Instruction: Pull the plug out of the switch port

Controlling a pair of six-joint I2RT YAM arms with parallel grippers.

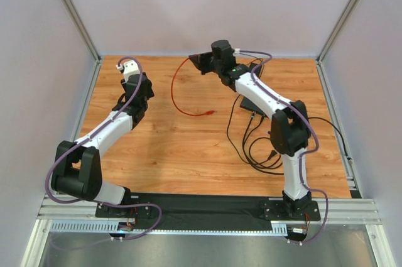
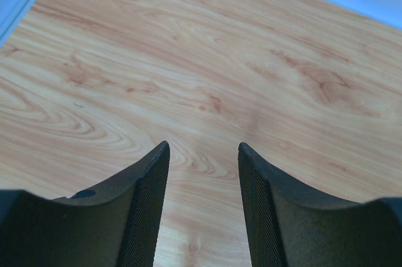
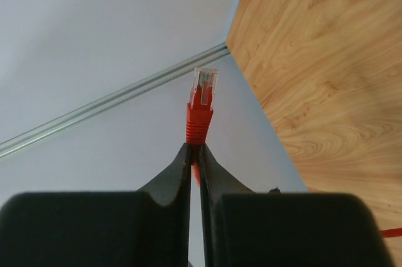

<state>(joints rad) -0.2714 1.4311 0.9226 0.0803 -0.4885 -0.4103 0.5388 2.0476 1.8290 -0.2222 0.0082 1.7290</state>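
Note:
My right gripper (image 3: 195,147) is shut on the red boot of the plug (image 3: 203,91), whose clear connector tip sticks out past the fingertips towards the back wall. From above, the right gripper (image 1: 200,63) hovers at the back of the table, well away from the switch (image 1: 251,102), a flat black box partly hidden under the right forearm. The red cable (image 1: 176,94) hangs from the plug and curves down to a loose end on the wood. On the left, my left gripper (image 2: 203,147) stands open over bare wood with nothing between its fingers; the top view shows the left gripper (image 1: 142,88) far from the switch.
Several black cables (image 1: 254,147) loop from the switch across the wood towards the right arm's base. Grey walls enclose the table on three sides, with metal posts (image 1: 88,34) at the back corners. The red cable's free end (image 1: 208,113) lies mid-table.

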